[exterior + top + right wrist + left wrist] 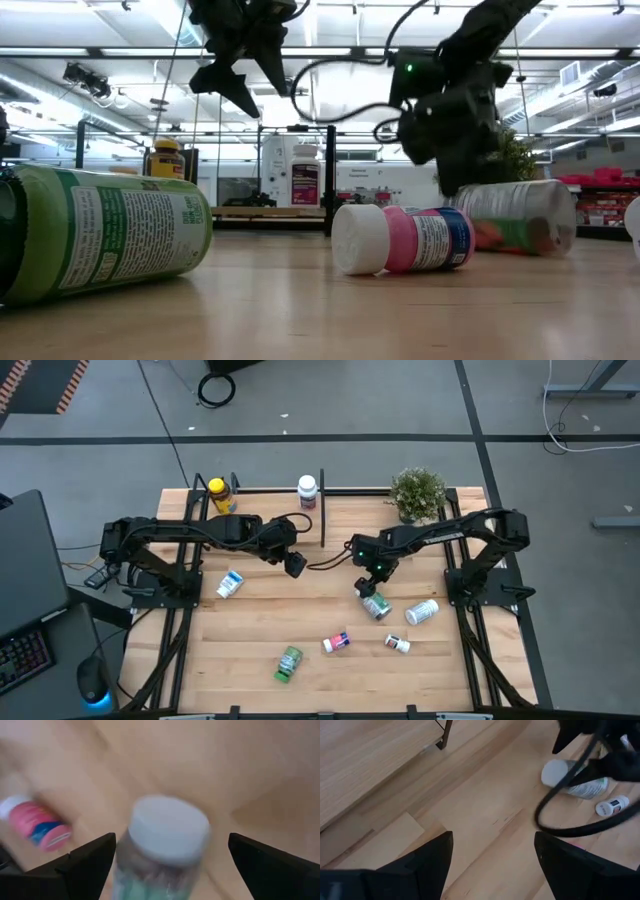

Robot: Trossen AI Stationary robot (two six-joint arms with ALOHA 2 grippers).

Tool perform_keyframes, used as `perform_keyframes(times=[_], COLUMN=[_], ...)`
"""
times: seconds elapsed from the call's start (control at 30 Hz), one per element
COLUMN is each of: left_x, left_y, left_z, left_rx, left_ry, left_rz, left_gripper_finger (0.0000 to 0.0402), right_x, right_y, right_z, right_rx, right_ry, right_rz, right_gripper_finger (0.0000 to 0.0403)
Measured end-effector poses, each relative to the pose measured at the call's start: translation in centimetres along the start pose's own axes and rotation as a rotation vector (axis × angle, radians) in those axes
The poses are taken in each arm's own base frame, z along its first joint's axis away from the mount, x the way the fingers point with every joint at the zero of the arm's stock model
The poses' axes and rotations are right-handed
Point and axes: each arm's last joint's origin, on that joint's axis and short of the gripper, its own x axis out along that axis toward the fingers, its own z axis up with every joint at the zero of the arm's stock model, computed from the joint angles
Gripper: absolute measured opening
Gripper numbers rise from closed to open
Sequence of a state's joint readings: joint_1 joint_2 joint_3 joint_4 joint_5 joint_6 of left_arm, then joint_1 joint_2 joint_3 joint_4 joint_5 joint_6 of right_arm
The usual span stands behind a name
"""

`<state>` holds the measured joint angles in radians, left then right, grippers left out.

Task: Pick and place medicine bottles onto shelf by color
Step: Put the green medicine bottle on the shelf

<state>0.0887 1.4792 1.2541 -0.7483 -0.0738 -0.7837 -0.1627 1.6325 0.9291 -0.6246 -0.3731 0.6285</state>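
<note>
My right gripper (372, 582) is open just above a white-capped, green-labelled bottle (376, 605) that lies on its side on the table. In the right wrist view its fingers stand on either side of the bottle's white cap (170, 827) without touching it. My left gripper (295, 565) is open and empty above bare table in front of the shelf (260, 505). An amber yellow-capped bottle (220, 495) and a white magenta-labelled bottle (307, 490) stand upright on the shelf. The other bottles lie on the table.
On their sides lie a blue-labelled bottle (230, 583), a white bottle (422, 611), a pink-labelled bottle (336, 643), a small white bottle (398, 644) and a green bottle (289, 662). A potted plant (417, 493) stands at the table's back right. A black upright post (322, 510) stands at the shelf's right end.
</note>
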Motion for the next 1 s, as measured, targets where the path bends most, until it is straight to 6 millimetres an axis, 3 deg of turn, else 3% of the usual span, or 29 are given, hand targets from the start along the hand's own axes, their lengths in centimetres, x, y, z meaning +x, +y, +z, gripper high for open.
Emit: perform_keyframes(times=[0.13,0.37,0.73,1.0], left_x=[0.0,0.0,0.0,0.0], left_y=[0.0,0.0,0.0,0.1], left_z=[0.0,-0.1,0.0,0.2], left_rx=[-0.021,-0.047,-0.061,0.029], left_ry=[0.0,0.005,0.003,-0.003], left_rz=[0.0,0.001,0.002,0.0], left_gripper_finger=[0.0286,0.0286,0.0286,0.0286], right_x=[1.6,2.1,-1.8,-5.0], right_y=[-0.5,-0.6,-2.2,-2.4], right_z=[0.5,0.6,0.1,-1.9], right_rx=[0.015,0.022,0.066,0.219], right_ry=[0.024,0.048,0.041,0.058], right_rz=[-0.033,-0.03,-0.025,-0.038], right_gripper_finger=[0.0395,0.0376,0.036,0.0362])
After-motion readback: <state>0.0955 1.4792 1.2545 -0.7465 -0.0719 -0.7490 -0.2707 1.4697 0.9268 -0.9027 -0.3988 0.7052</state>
